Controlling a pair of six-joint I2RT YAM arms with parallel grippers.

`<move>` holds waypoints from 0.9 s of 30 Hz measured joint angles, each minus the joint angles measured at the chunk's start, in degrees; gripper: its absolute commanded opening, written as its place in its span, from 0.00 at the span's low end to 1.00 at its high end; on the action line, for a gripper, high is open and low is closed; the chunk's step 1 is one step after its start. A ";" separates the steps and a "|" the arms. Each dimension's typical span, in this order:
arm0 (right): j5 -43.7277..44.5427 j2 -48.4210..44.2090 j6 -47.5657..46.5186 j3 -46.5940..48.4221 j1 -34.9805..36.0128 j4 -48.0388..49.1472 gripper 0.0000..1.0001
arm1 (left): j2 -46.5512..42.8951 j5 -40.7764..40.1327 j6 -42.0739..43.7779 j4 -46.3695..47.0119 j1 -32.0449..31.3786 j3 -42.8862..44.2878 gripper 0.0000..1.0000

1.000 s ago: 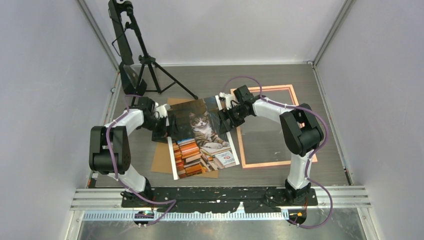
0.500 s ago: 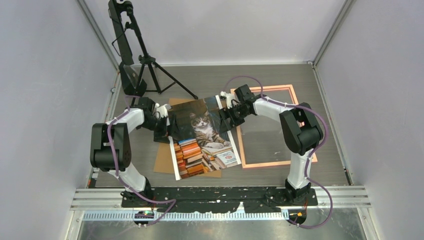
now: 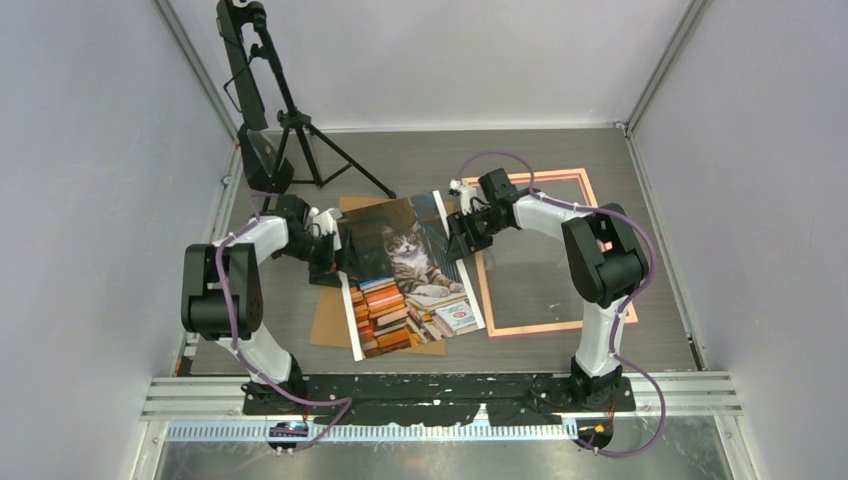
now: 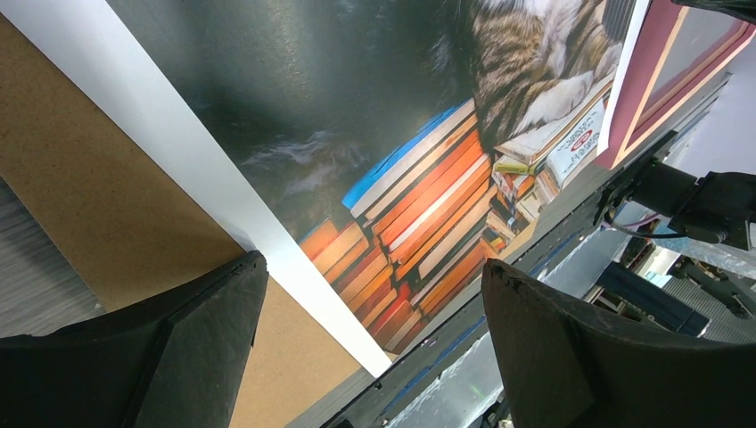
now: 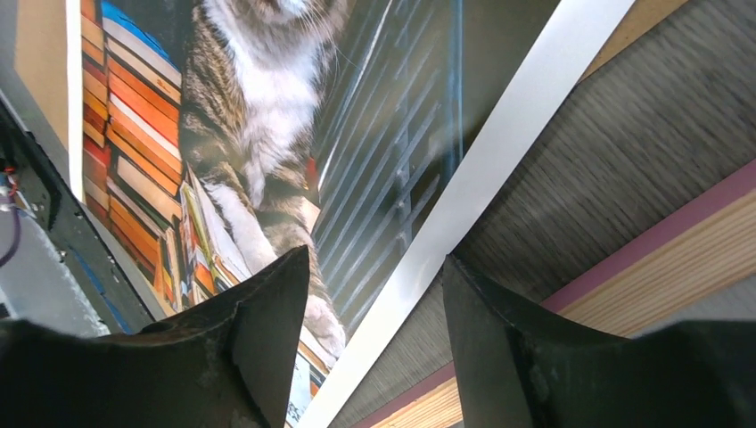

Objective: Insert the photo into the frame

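The photo, a cat among stacked books, lies face up in the middle of the table on a brown backing board. The salmon-pink frame lies flat just to its right. My left gripper is at the photo's left edge. In the left wrist view it stands open, wide across the white border of the photo and the board. My right gripper is at the photo's right edge. Its jaws stand apart over the white border of the photo, beside the frame.
A black tripod stands at the back left, close behind my left arm. Grey walls enclose the table on three sides. A metal rail carrying both arm bases runs along the near edge.
The right gripper's jaws have narrowed and it has shifted slightly right. The photo has slid a little toward the frame. The left gripper has barely moved.
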 measured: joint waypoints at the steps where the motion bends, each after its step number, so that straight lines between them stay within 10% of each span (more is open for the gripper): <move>1: -0.50 0.00 0.02 -0.20 -0.31 0.13 0.60 | 0.07 0.11 -0.17 0.04 0.00 0.00 0.95; 27: -12.26 -0.13 -1.46 -1.97 -3.87 -2.12 0.50 | 0.28 0.61 -0.42 0.22 0.00 0.00 0.95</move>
